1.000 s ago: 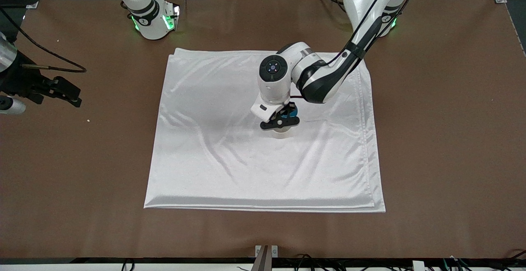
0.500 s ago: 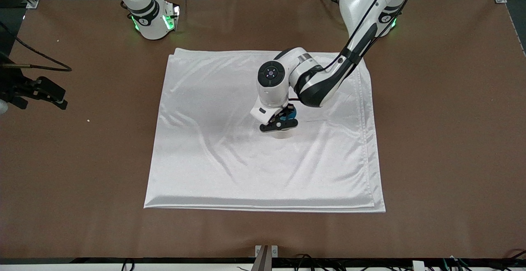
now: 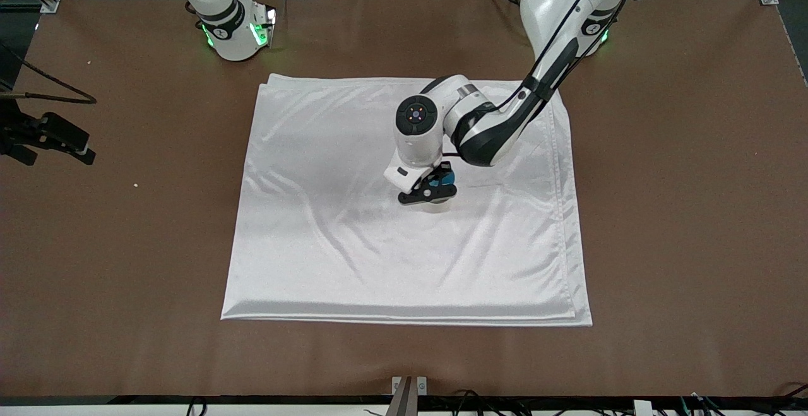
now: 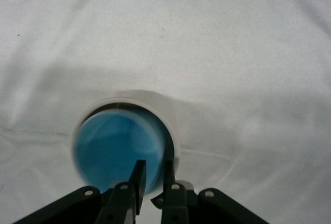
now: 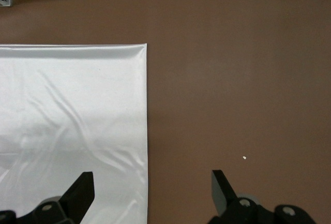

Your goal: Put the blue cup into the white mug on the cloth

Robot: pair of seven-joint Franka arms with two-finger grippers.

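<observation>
The white cloth (image 3: pixel 353 245) lies spread in the middle of the table. The white mug (image 3: pixel 435 205) stands on it near its middle, mostly hidden under my left gripper (image 3: pixel 432 190). In the left wrist view the blue cup (image 4: pixel 116 151) sits low inside the mug's rim (image 4: pixel 155 98), and my left gripper (image 4: pixel 153 169) is opening at the cup's wall, one finger inside the cup and one outside. A bit of the blue cup (image 3: pixel 447 180) shows between the fingers in the front view. My right gripper (image 3: pixel 47 135) is open and empty high over the cloth's edge at the right arm's side.
The brown table (image 3: pixel 682 214) surrounds the cloth on all sides. A small white crumb (image 3: pixel 135 185) lies on it toward the right arm's end and shows in the right wrist view (image 5: pixel 244 158). The cloth's edge (image 5: pixel 146 131) runs under my right gripper (image 5: pixel 152 182).
My left gripper has moved down a little with the blue cup onto the mug. My right gripper has drawn back toward the right arm's end of the table.
</observation>
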